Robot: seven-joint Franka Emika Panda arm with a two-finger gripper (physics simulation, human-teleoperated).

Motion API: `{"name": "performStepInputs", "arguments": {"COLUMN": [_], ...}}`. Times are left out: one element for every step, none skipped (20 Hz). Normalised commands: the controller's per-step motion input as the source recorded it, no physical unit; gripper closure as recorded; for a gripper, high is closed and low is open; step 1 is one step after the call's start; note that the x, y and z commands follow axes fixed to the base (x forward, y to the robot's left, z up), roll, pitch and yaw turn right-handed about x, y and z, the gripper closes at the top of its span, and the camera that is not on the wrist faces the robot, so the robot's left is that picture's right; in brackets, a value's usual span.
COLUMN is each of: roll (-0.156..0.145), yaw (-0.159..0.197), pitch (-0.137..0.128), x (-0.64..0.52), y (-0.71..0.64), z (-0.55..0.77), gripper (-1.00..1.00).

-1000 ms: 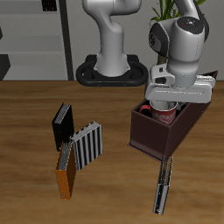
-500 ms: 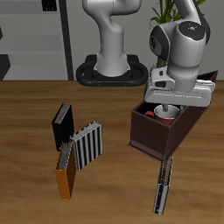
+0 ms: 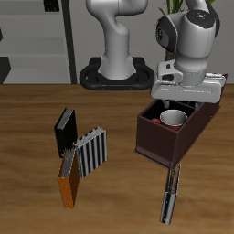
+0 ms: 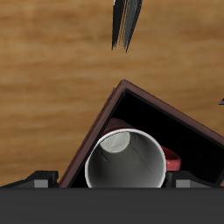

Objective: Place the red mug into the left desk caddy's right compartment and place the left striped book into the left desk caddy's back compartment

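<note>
The red mug [image 3: 174, 119] stands upright in the large square section of the left desk caddy [image 3: 163, 142], its pale inside facing up. From the wrist view the mug [image 4: 129, 159] sits below me inside the dark caddy wall [image 4: 94, 138]. My gripper [image 3: 187, 98] hovers just above it, open, with its fingertips [image 4: 37, 180] spread wide on either side and holding nothing. The left striped book [image 3: 169, 194] lies on the table in front of the caddy, nearer the front edge, and shows past the caddy as the left striped book [image 4: 128, 23].
A second striped book [image 3: 92, 152] leans in a cluster with a black book [image 3: 64, 132] and an orange book [image 3: 69, 179] on the other side of the table. The robot base [image 3: 115, 73] stands behind.
My gripper has let go of the mug and lifted straight up. The mug now stands free in the caddy's big section, its rim fully uncovered.
</note>
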Motion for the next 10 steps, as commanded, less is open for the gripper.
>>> {"name": "performStepInputs", "arguments": {"roll": [0.003, 0.000, -0.019, -0.013, 0.032, -0.023, 0.025, -0.062, 0.021, -0.064], "yaw": [0.085, 0.000, -0.006, 0.002, 0.104, -0.035, 0.082, 0.020, 0.006, 0.012], "pitch": [-0.080, 0.000, -0.003, -0.014, -0.087, -0.025, -0.032, -0.025, 0.000, -0.014], "x": [-0.30, 0.11, -0.13, 0.03, -0.29, -0.14, -0.07, -0.11, -0.08, -0.09], "y": [-0.30, 0.06, -0.31, -0.09, -0.52, -0.39, -0.31, -0.48, -0.42, -0.56], "z": [0.43, -0.03, 0.22, 0.11, 0.43, 0.21, 0.19, 0.19, 0.15, 0.18], "gripper": [-1.00, -1.00, -1.00, -1.00, -1.00, -1.00, -1.00, -1.00, -1.00, -1.00]}}
